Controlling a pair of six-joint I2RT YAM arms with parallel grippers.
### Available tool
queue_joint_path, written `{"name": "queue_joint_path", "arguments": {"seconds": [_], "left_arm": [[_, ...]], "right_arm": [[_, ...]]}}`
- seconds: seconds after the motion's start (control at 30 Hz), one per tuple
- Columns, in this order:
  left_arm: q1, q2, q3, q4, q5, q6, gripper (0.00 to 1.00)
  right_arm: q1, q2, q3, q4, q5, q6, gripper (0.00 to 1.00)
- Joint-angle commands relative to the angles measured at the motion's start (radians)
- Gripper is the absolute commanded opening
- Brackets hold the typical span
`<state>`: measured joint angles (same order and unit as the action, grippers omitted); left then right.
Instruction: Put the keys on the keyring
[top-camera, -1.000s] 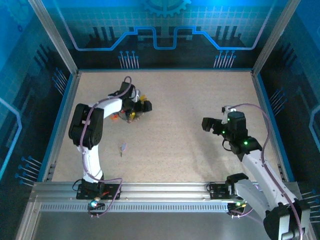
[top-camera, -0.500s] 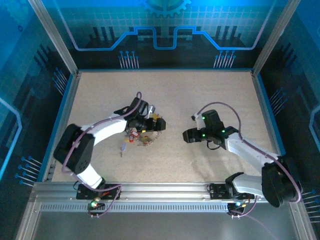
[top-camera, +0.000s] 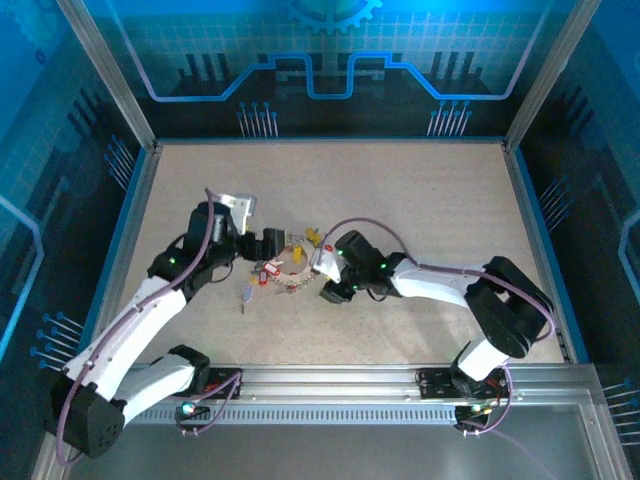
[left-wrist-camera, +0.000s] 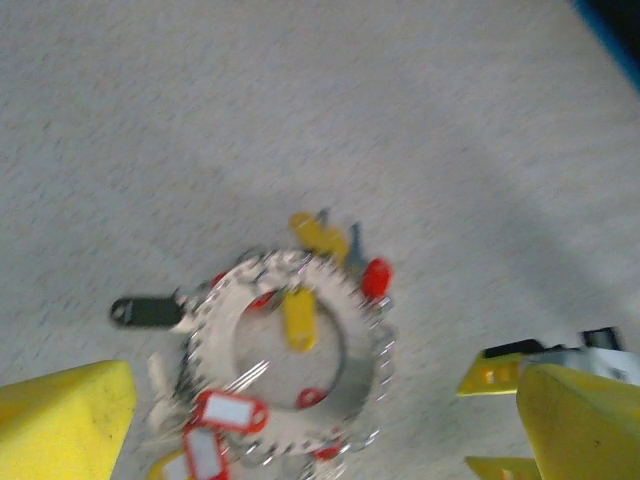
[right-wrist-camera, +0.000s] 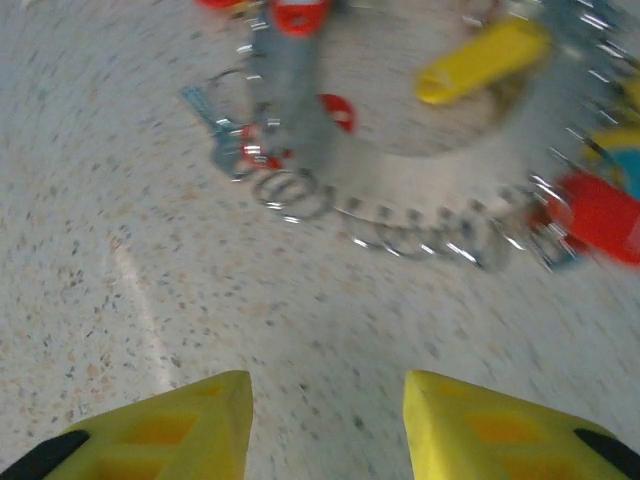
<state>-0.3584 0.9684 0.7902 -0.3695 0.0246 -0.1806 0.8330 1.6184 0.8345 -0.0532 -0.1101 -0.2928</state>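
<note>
A speckled beige table stands inside blue-lit walls. The left arm slants up from its base with the elbow bent. The left gripper hangs over the left side of the keyring, its fingers spread wide and holding nothing. The right arm folds at the right side with its forearm pointing left. The right gripper sits low at the ring's right rim, jaws partly apart and empty. One ring lies mid-table. The left wrist view shows two yellow keys, two red-framed tags and one black tag on it; the rest is blurred. One pale key lies alone nearby.
</note>
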Motion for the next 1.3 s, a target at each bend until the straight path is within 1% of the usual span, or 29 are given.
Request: {"name": "queue_joint_path", "arguments": {"seconds": [0.0,0.13,0.2,0.37,0.53,0.63,0.67,0.73,1.03,1.1,1.23,1.27], "left_arm": [[0.012,-0.042,-0.030,0.071,-0.079,0.056,0.99],[0.013,-0.021,-0.012,0.041,-0.084,0.032,0.99],[0.016,-0.006,0.000,0.028,-0.080,0.024,0.99],[0.032,-0.010,0.007,0.013,-0.083,0.020,0.99],[0.034,-0.023,-0.001,0.015,-0.084,0.012,0.99],[0.036,-0.025,0.003,0.007,-0.089,0.017,0.99],[0.036,-0.025,0.004,0.005,-0.091,0.019,0.99],[0.038,-0.025,0.005,0.003,-0.092,0.019,0.99],[0.039,-0.025,0.002,0.003,-0.098,0.021,0.99],[0.039,-0.022,0.001,0.001,-0.097,0.021,0.99],[0.041,-0.015,0.004,0.001,-0.097,0.022,0.99],[0.041,-0.016,0.003,0.001,-0.096,0.023,0.99]], "right_arm": [[0.025,0.060,0.014,0.100,0.037,-0.283,0.46],[0.025,0.133,0.039,0.101,-0.002,-0.469,0.46],[0.025,0.172,0.085,0.098,0.015,-0.512,0.46],[0.025,0.232,0.136,0.113,0.055,-0.533,0.47],[0.026,0.269,0.145,0.148,0.115,-0.541,0.45],[0.024,0.279,0.143,0.159,0.157,-0.551,0.41],[0.025,0.279,0.138,0.166,0.170,-0.553,0.38],[0.020,0.272,0.129,0.177,0.188,-0.555,0.37],[0.005,0.252,0.126,0.155,0.222,-0.576,0.37],[0.004,0.252,0.124,0.153,0.224,-0.583,0.35],[0.007,0.251,0.121,0.152,0.210,-0.591,0.27],[0.007,0.250,0.120,0.154,0.207,-0.589,0.27]]}}
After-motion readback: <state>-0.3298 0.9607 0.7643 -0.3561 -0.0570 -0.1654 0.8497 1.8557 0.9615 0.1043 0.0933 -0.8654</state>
